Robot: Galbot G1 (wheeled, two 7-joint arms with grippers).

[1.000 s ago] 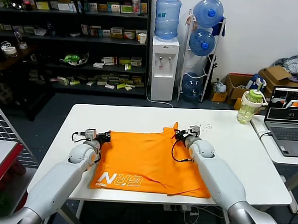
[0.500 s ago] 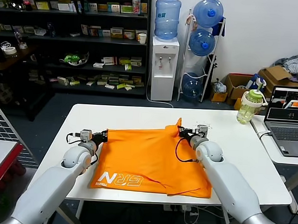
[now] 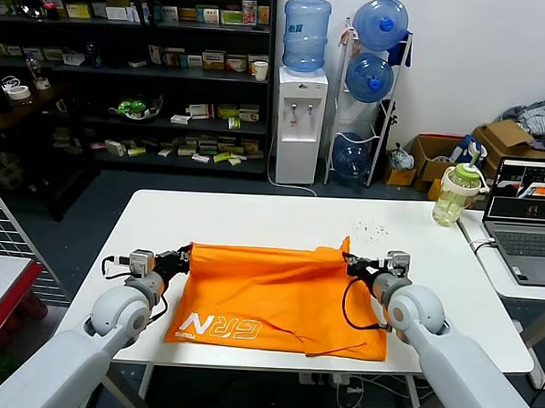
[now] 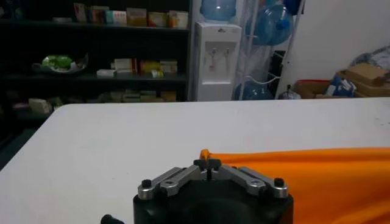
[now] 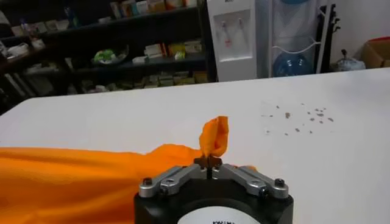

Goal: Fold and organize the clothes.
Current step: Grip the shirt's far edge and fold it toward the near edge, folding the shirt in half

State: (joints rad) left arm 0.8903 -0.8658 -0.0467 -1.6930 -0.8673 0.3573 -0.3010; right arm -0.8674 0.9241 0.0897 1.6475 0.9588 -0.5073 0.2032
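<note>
1. The orange T-shirt (image 3: 277,296) lies on the white surface (image 3: 253,217), its far edge lifted and stretched between both hands.
2. The left hand (image 3: 184,258) is clamped tight on the shirt's far left corner; in its wrist view the orange fabric stretches from the closed hand (image 4: 208,164) off to the right.
3. The right hand (image 3: 351,261) is pinched shut on the far right corner, a fabric tuft (image 5: 214,137) standing above it.
4. White lettering (image 3: 220,327) near the front edge is partly unreadable.
5. Small crumbs (image 3: 373,229) dot the surface beyond.
</note>
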